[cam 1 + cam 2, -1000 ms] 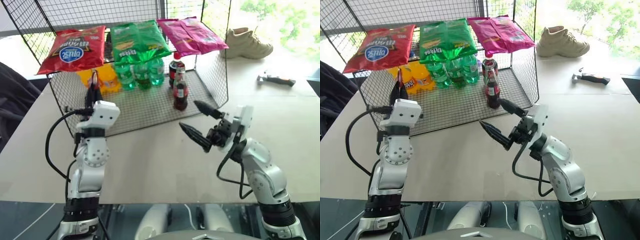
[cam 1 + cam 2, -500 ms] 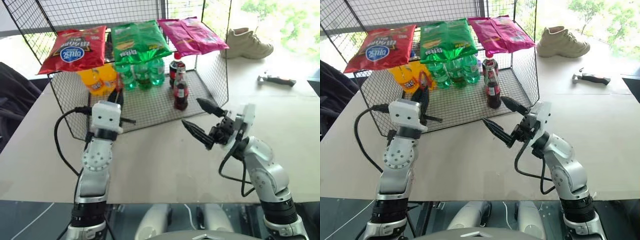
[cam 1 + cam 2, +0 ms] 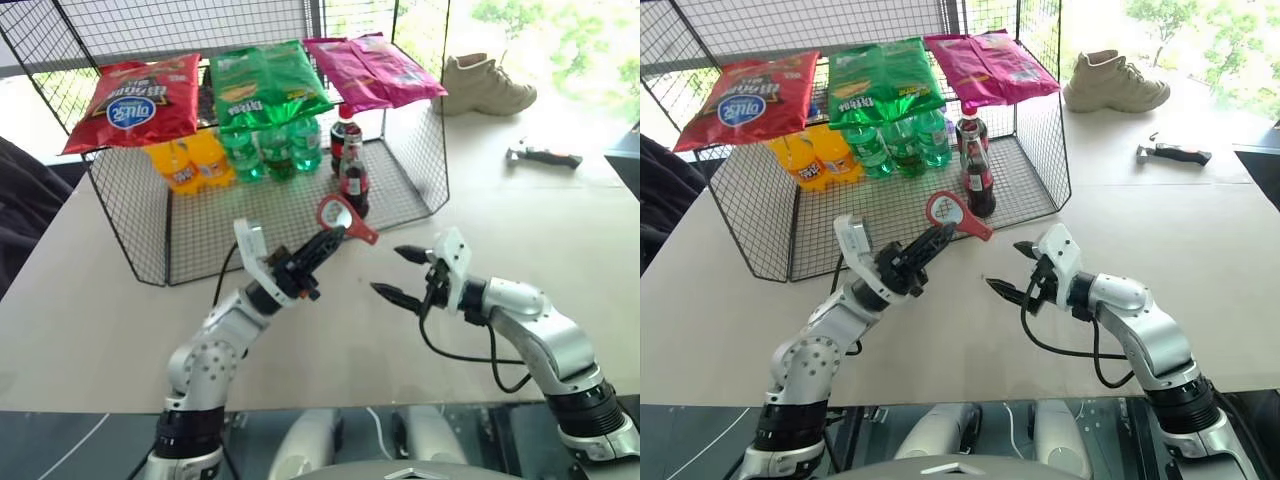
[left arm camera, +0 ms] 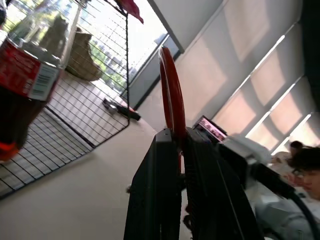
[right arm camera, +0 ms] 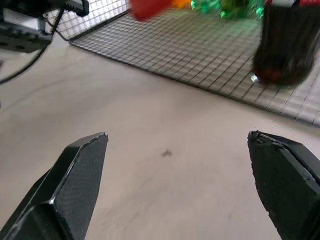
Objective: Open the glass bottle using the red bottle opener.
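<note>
Both pincers hover over bare table beside the rack's (image 3: 150, 275) front edge.

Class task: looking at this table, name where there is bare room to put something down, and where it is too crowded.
Bare tabletop lies in front of the wire rack, and between the rack and the hammer. Crowded: the rack's back, packed with green bottles and orange bottles.

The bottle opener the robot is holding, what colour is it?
Red; the red bottle opener, silvery inside its ring, shows best in the left eye view.
</note>
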{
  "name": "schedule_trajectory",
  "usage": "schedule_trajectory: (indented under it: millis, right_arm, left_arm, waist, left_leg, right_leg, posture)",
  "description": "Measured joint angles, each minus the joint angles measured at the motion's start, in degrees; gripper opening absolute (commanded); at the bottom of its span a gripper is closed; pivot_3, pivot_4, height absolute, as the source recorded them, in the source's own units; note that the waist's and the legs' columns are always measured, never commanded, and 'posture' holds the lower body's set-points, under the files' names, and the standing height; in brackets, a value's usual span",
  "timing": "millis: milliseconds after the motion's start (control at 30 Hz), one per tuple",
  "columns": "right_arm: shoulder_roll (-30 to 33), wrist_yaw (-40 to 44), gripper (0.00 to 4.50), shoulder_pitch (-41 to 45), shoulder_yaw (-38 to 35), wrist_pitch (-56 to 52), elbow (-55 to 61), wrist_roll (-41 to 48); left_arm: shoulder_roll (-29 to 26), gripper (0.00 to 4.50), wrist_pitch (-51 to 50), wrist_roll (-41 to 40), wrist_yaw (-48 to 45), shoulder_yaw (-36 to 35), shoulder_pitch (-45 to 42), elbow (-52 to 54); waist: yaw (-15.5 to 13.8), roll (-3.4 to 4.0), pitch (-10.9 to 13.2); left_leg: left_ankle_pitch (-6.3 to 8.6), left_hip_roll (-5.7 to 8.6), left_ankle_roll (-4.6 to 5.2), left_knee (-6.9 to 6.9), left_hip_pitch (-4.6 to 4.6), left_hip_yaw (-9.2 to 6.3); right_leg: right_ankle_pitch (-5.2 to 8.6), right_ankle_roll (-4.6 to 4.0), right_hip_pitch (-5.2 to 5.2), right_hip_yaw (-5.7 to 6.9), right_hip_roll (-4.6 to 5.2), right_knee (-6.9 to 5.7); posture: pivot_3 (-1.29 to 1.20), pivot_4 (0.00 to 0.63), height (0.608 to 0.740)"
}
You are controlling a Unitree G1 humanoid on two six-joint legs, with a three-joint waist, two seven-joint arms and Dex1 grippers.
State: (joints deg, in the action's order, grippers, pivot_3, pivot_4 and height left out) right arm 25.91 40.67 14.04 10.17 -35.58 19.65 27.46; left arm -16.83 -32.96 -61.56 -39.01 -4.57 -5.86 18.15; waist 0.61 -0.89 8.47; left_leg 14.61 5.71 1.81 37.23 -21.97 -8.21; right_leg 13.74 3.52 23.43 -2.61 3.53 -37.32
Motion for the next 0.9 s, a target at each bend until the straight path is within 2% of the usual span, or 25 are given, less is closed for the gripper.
schedule_trajectory:
  millis: [100,200,367,600,633,667,733,767,900]
  right_arm:
    - [1.44,3.00,4.50,2.19,-0.66,-7.07,2.11,6.96]
    - [3.84,5.75,4.50,4.15,-2.38,-13.83,3.04,14.11]
    - [8.80,10.35,4.50,6.66,-2.11,-21.98,4.15,20.88]
    - [9.24,11.44,4.50,10.83,-2.18,-28.38,4.20,27.46]
    - [9.26,11.45,3.96,11.20,-2.18,-29.34,4.20,28.31]
    - [9.23,11.41,3.73,11.44,-2.18,-29.84,4.20,28.98]
    - [9.00,11.01,2.82,11.94,-2.20,-30.88,4.18,30.05]
    - [9.00,10.62,2.21,12.02,-2.27,-31.45,4.07,30.31]
    - [9.12,9.46,0.35,12.20,-2.75,-33.02,3.83,30.70]
  left_arm:
    - [-3.03,0.15,-5.76,-5.92,-3.34,0.06,0.46,0.80]
    - [-5.52,0.15,-9.10,-7.59,-5.65,0.16,0.46,0.83]
    - [-7.41,0.15,-10.45,-6.38,-8.94,0.62,0.37,0.43]
    - [-8.61,0.15,-10.42,-2.57,-12.02,1.45,-0.42,-0.29]
    - [-8.55,0.00,-10.35,-1.95,-12.28,1.97,-0.41,-0.34]
    - [-8.50,0.00,-10.35,-1.52,-12.50,2.33,-0.41,-0.43]
    - [-8.53,0.00,-10.36,-1.01,-13.15,2.55,-0.40,-0.63]
    - [-8.53,0.00,-10.35,-0.93,-13.63,2.61,-0.40,-0.61]
    - [-8.29,0.00,-10.12,-0.66,-15.08,2.94,-0.37,-0.06]
  waist:
    - [-0.02,0.00,0.00]
    - [-0.08,0.00,0.00]
    - [-0.17,0.04,0.02]
    - [-0.23,0.04,0.02]
    - [-0.28,0.04,0.02]
    - [-0.33,0.04,0.02]
    - [-0.42,0.04,0.02]
    - [-0.45,0.04,0.02]
    - [-0.65,0.04,0.03]
  left_leg:
    - [0.11,0.00,0.19,0.02,0.03,-0.01]
    - [0.12,0.01,0.21,0.02,0.02,-0.01]
    - [0.12,-0.01,0.21,-0.04,-0.02,-0.02]
    - [0.13,-0.01,0.21,-0.10,-0.05,-0.02]
    - [0.13,-0.01,0.22,-0.10,-0.07,-0.02]
    - [0.14,-0.01,0.22,-0.10,-0.09,-0.03]
    - [0.14,-0.01,0.22,-0.10,-0.12,-0.04]
    - [0.14,-0.01,0.22,-0.10,-0.13,-0.04]
    - [0.14,-0.01,0.23,-0.10,-0.14,-0.04]
  right_leg:
    - [0.00,0.00,-0.01,0.02,0.01,0.01]
    - [0.00,0.00,-0.01,0.03,0.02,0.06]
    - [0.00,0.00,-0.01,0.04,0.03,0.21]
    - [0.00,0.00,0.00,0.04,0.06,0.31]
    - [0.00,0.00,0.00,0.05,0.06,0.34]
    - [0.00,0.00,0.00,0.06,0.06,0.36]
    - [0.00,0.00,0.02,0.07,0.07,0.37]
    - [0.00,0.00,0.03,0.08,0.08,0.38]
    - [0.00,0.00,0.03,0.08,0.09,0.39]
  posture:
    - [0.00,0.150,0.732]
    - [0.00,0.150,0.732]
    - [0.00,0.150,0.732]
    - [0.00,0.150,0.732]
    - [0.00,0.150,0.732]
    - [0.00,0.150,0.732]
    - [0.00,0.150,0.732]
    - [0.00,0.150,0.732]
    - [0.00,0.150,0.732]
